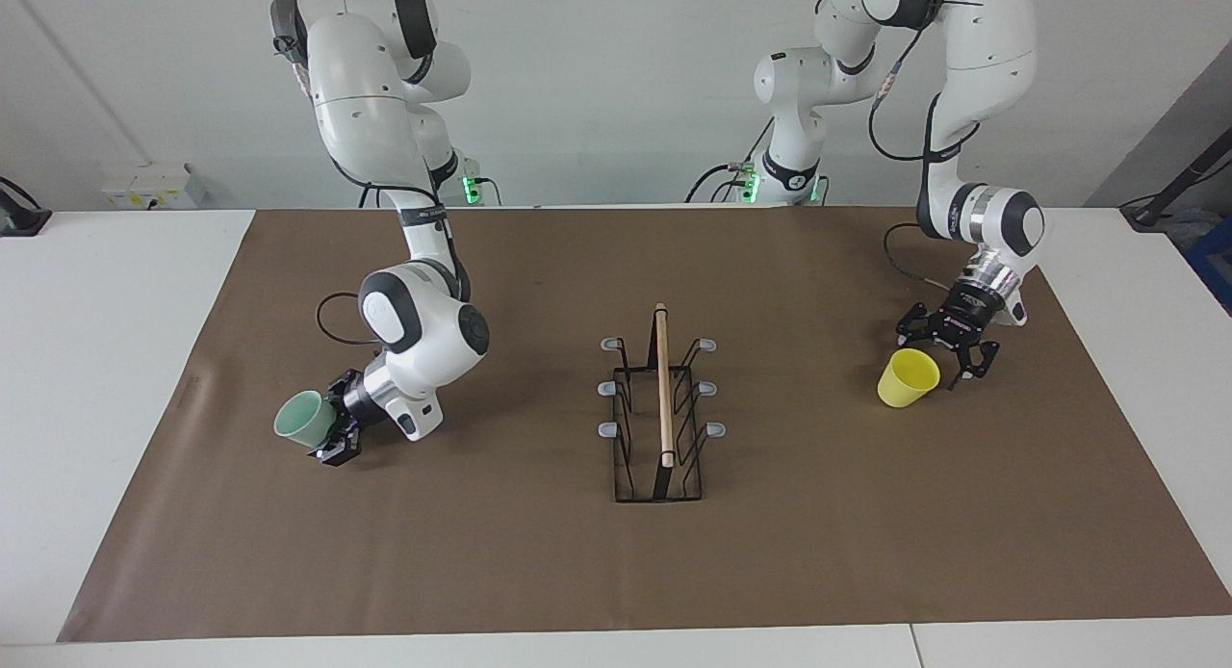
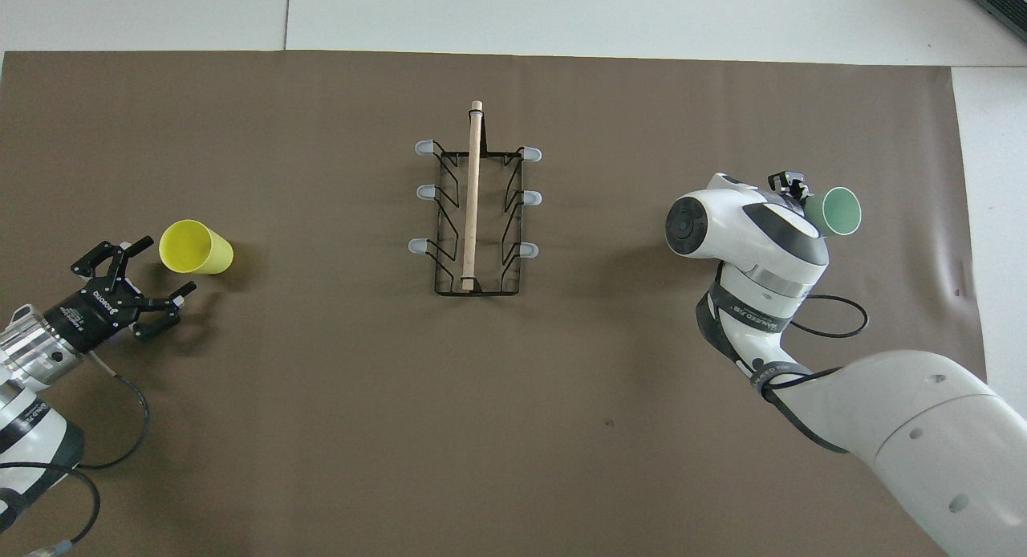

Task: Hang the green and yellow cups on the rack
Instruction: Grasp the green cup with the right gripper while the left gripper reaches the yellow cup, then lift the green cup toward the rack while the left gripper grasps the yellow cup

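1. The right gripper (image 1: 332, 437), at the left of the facing frame, has its jaws pinching the green cup (image 1: 300, 425), upright with the mouth facing up, low over the brown mat (image 1: 539, 562).
2. The left gripper (image 1: 948, 352), at the right of that frame, hangs with jaws spread just beside the yellow cup (image 1: 906, 377), which rests on the mat.
3. The rack (image 1: 660, 418) stands at mid-frame on the counter (image 1: 106, 293), between the cups, with nothing on its prongs.
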`<state>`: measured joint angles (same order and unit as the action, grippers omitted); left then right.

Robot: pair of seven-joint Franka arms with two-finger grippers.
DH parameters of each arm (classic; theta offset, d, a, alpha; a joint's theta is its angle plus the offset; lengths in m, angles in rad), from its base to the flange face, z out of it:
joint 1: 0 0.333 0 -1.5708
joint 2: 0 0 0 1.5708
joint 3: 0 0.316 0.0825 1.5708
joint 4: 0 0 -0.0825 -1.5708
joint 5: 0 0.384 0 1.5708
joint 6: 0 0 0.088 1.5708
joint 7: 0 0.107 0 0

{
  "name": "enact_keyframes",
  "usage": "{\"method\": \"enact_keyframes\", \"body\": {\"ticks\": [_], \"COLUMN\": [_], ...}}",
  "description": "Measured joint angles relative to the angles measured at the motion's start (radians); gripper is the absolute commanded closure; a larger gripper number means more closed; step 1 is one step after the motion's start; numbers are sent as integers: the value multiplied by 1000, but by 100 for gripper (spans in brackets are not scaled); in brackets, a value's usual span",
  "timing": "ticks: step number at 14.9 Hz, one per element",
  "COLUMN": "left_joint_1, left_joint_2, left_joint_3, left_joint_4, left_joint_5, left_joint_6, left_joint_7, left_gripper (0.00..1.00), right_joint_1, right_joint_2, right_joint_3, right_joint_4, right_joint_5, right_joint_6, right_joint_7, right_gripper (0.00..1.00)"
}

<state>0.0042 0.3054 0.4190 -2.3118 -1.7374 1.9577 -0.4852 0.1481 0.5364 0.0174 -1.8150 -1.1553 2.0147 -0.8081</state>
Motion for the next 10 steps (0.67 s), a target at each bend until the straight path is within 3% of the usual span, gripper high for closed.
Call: {"method": "enact_keyframes", "body": {"ticks": [3,7,10], "left_joint_1": [-44,-53,-77], "left_joint_2": [14,22,22], "left_joint_3": [-4,-4,-5], "left_joint_4": [0,0,-4], "left_joint_5": [-64,-81,-120], "left_joint_6": [33,38,41], "left_joint_7": [0,0,1], "left_gripper": [0,0,0], "right_joint_1": [0,-1,-1], "right_joint_2": [-26,-81,-122], "right_joint_3": [0,1,15], "right_joint_4": [29,72,81], "right_joint_5": [29,165,361], "right_joint_6": [-3,6,46], "right_joint_7": [-8,-70,-69], "right_gripper": [100,100,100]}}
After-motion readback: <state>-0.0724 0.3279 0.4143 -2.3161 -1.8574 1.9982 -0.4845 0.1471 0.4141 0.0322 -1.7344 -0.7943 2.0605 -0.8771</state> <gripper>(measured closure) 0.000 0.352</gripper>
